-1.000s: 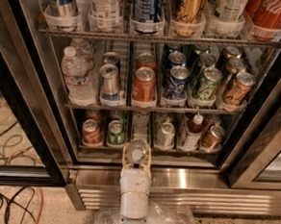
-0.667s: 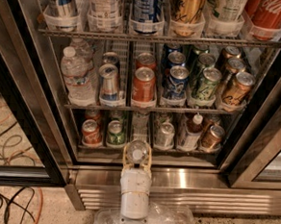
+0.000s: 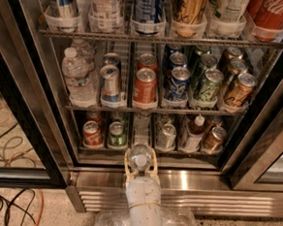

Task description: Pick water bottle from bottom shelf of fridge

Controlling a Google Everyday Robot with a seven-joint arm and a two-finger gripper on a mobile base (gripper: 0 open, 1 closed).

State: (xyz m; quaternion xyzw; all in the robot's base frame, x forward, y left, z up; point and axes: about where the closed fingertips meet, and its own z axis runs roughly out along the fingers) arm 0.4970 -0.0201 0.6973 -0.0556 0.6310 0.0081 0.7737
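Observation:
The fridge (image 3: 30, 102) stands open in front of me. My gripper (image 3: 140, 156) is low at the centre, just in front of the bottom shelf (image 3: 143, 153). Its cream fingers (image 3: 128, 160) sit on either side of the water bottle (image 3: 140, 161), a small clear bottle seen from above with its white cap up. The gripper is shut on it. The bottle is out in front of the shelf's middle lane. The clear tray (image 3: 141, 128) behind it looks empty.
On the bottom shelf stand a red can (image 3: 92, 133), a green can (image 3: 115, 134), a silver can (image 3: 166, 136), an amber-necked bottle (image 3: 194, 133) and a bronze can (image 3: 213, 138). Cans and water bottles (image 3: 78, 76) fill the rack above. Cables (image 3: 4, 202) lie on the floor at left. The steel grille (image 3: 223, 201) is below.
The gripper and the bottle in it have shifted very slightly down in the view, towards the camera. Nothing else has moved.

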